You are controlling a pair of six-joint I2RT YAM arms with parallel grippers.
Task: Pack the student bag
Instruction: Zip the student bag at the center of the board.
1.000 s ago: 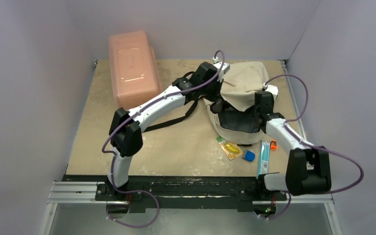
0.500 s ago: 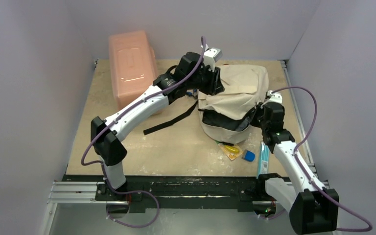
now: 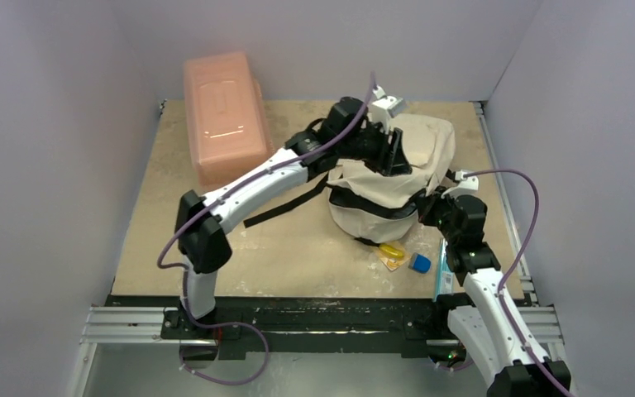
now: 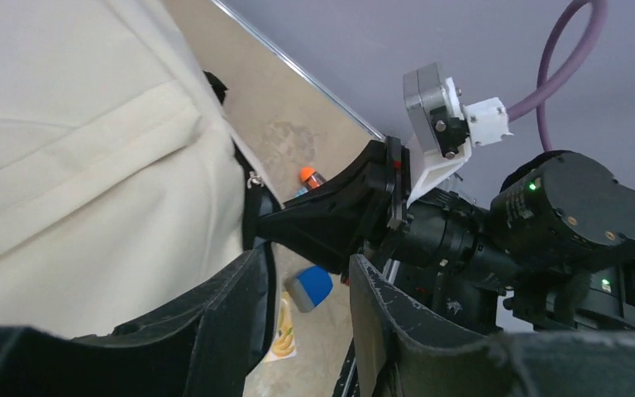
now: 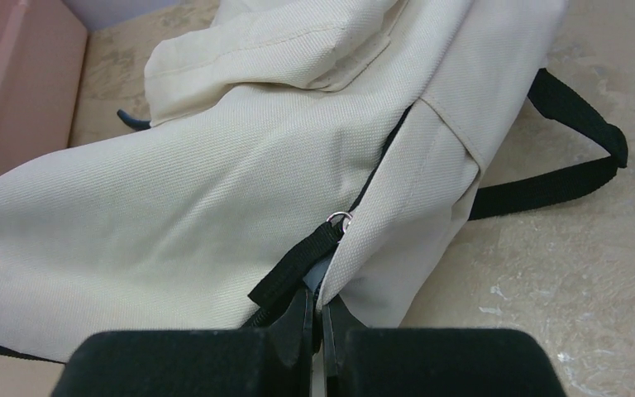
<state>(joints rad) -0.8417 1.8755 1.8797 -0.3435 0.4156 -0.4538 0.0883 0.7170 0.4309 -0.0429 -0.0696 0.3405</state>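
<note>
The cream-beige student bag [image 3: 384,186] stands at the table's back right, with a black zipper line across its front. My right gripper [image 3: 427,207] is shut on the bag's fabric edge beside the zipper, just below the black zipper pull [image 5: 298,269], as the right wrist view [image 5: 317,318] shows. My left gripper [image 3: 393,155] hangs over the bag's top. In the left wrist view its jaws [image 4: 306,258] stand apart, with the bag [image 4: 74,165] against the left finger and nothing held between them.
A rigid pink box [image 3: 225,116] stands at the back left. A yellow snack pack [image 3: 392,252], a blue eraser [image 3: 420,263] and a teal packet [image 3: 440,277] lie in front of the bag. A black strap [image 3: 285,207] trails to the left.
My left gripper moved right, over the bag's top. My right arm drew back toward the near edge while gripping the bag. The bag shifted left and its dark opening narrowed.
</note>
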